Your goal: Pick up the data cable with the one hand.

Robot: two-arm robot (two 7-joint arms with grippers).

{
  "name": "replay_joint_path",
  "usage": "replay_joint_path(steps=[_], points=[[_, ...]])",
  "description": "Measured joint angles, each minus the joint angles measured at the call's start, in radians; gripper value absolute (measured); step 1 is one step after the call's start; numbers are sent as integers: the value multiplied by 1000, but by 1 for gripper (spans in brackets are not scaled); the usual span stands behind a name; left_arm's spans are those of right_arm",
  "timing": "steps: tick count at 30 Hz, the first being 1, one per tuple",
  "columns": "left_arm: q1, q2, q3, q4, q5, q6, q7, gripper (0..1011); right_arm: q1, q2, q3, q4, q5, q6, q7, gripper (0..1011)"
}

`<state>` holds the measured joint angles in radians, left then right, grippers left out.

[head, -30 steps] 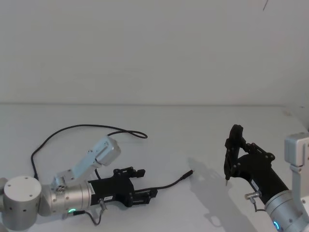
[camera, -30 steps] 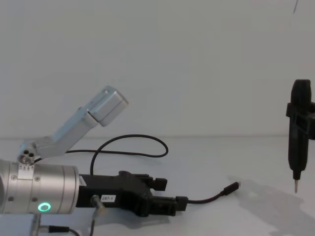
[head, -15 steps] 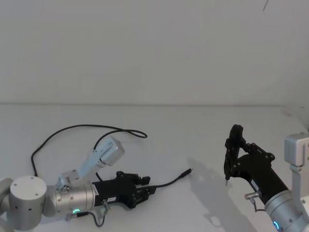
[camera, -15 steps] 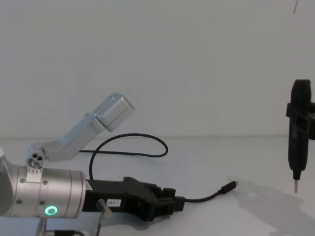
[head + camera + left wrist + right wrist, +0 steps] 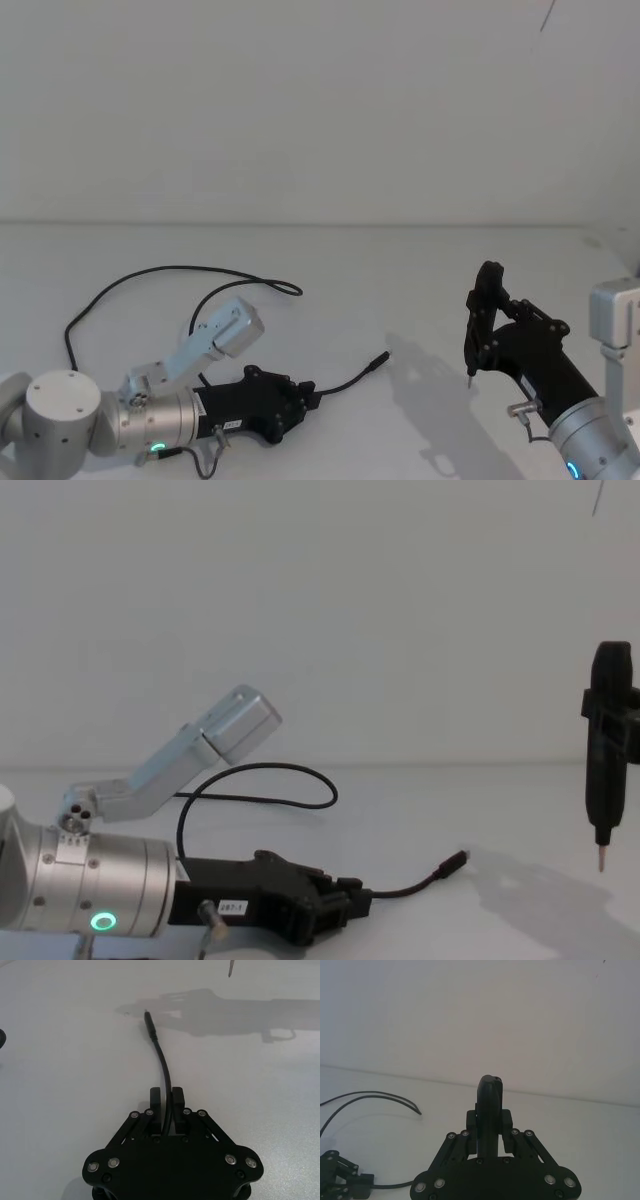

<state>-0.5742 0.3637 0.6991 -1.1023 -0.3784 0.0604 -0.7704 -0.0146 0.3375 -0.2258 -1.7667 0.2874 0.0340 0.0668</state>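
Note:
The data cable (image 5: 160,270) is a thin black cord looping across the white table at the left. Its plug end (image 5: 379,361) points right, just above the surface. My left gripper (image 5: 303,396), the one hand with the white label and green ring light, is closing on the cable a short way behind the plug. In the left wrist view the cable (image 5: 162,1060) runs out from between the closing fingers (image 5: 155,1102) to the plug (image 5: 148,1022). From the chest view the left gripper (image 5: 358,900) lies low over the table. My right gripper (image 5: 482,325) hangs at the right, shut on a dark pen-shaped tool (image 5: 605,770).
The white table (image 5: 420,270) meets a plain white wall behind. The metal tip of the pen-shaped tool (image 5: 469,380) hangs well above the table, right of the plug. A silver camera bracket (image 5: 215,335) stands up from the left wrist.
My left gripper's fingers have almost come together on the cable and the hand has moved down a little. The plug and loop shifted with it. The right arm stayed still.

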Motion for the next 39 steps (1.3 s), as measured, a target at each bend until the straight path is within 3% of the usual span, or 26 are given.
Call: replay_joint_path(steps=[9,27,39], points=[[26,19,-22,-52,-19,13,8,87,0,0,0,0,0,0,0,279],[154,165,-164,-321,-151,39,55,60,0,0,0,0,0,0,0,279],[208,234,-191,-408,-192,46,46,60,0,0,0,0,0,0,0,279]])
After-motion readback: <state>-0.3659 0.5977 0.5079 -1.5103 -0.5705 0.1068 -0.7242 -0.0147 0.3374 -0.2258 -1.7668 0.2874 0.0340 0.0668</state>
